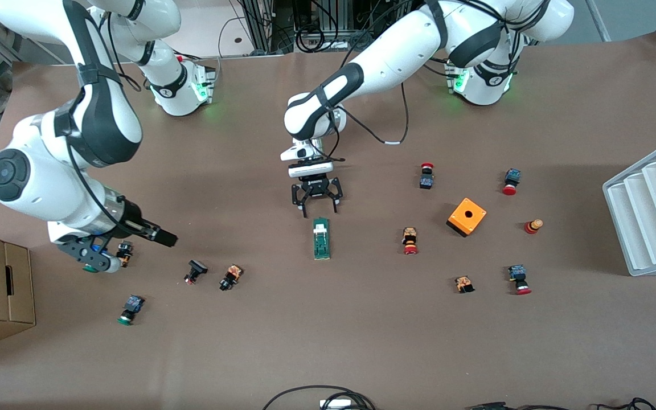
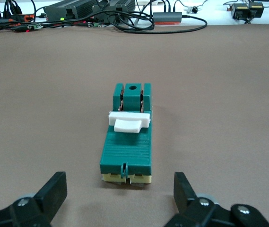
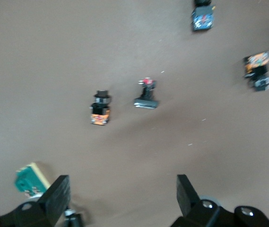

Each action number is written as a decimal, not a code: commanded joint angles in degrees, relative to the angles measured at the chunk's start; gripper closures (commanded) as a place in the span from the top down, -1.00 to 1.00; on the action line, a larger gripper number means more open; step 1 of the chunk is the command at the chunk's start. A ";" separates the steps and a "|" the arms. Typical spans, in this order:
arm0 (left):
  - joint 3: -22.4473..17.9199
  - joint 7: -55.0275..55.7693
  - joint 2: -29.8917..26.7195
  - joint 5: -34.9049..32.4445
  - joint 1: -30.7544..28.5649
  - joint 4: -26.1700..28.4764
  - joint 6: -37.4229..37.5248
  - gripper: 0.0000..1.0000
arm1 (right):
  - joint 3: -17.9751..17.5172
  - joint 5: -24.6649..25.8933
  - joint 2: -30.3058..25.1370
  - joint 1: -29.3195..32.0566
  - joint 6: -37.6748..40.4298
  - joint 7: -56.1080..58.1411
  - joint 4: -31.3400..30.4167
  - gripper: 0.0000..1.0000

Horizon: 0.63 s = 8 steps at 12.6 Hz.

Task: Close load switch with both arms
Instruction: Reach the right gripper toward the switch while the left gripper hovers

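Brown table (image 1: 362, 341); load switch (image 1: 321, 238) beside spread left gripper (image 1: 316, 200); right gripper (image 1: 113, 253) spread

The load switch (image 1: 321, 238) (image 2: 127, 137) lies flat on the table, just past my left gripper (image 1: 316, 199) toward the front camera, lengthwise in line with it. It is a slim green bar with its white sliding block (image 2: 128, 122) across it near one end.
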<state>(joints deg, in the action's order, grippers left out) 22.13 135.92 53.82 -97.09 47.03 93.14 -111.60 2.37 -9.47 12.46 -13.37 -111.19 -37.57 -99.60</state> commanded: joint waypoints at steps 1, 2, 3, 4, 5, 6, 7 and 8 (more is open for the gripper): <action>-1.83 4.17 1.46 -1.61 2.45 -1.82 1.21 1.00 | 0.45 -1.17 1.86 -4.71 -2.36 -10.20 0.90 1.00; -1.83 4.35 1.64 -1.61 2.63 -1.82 1.21 1.00 | 0.53 -1.17 2.30 -7.00 -3.41 -13.90 0.81 1.00; -1.92 4.36 1.73 -1.61 2.81 -2.17 1.21 1.00 | 0.53 -1.26 2.65 -8.41 -4.46 -17.15 0.73 1.00; -1.92 4.88 1.81 -1.61 2.81 -2.43 1.21 1.00 | 0.53 -1.26 2.74 -9.38 -5.00 -19.62 0.64 1.00; -1.92 5.49 2.08 -1.61 2.89 -2.52 1.21 1.00 | 0.45 -1.60 3.26 -10.09 -5.70 -21.91 0.72 1.00; -1.92 5.76 2.08 -1.61 2.90 -2.52 1.21 1.00 | 0.45 -3.17 4.05 -10.53 -7.53 -24.37 0.72 1.00; -1.92 5.76 2.08 -1.61 2.98 -2.52 1.21 1.00 | 0.45 -6.41 4.93 -11.84 -9.90 -26.39 0.55 1.00; -1.92 5.76 2.17 -1.61 3.07 -2.52 1.21 1.00 | 0.53 -8.01 5.89 -12.98 -11.05 -28.15 0.55 1.00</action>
<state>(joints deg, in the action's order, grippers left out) 20.88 140.30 54.92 -97.73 48.87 92.10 -111.41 2.35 -14.10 16.23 -24.56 -119.44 -62.46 -99.63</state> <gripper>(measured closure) 0.000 0.000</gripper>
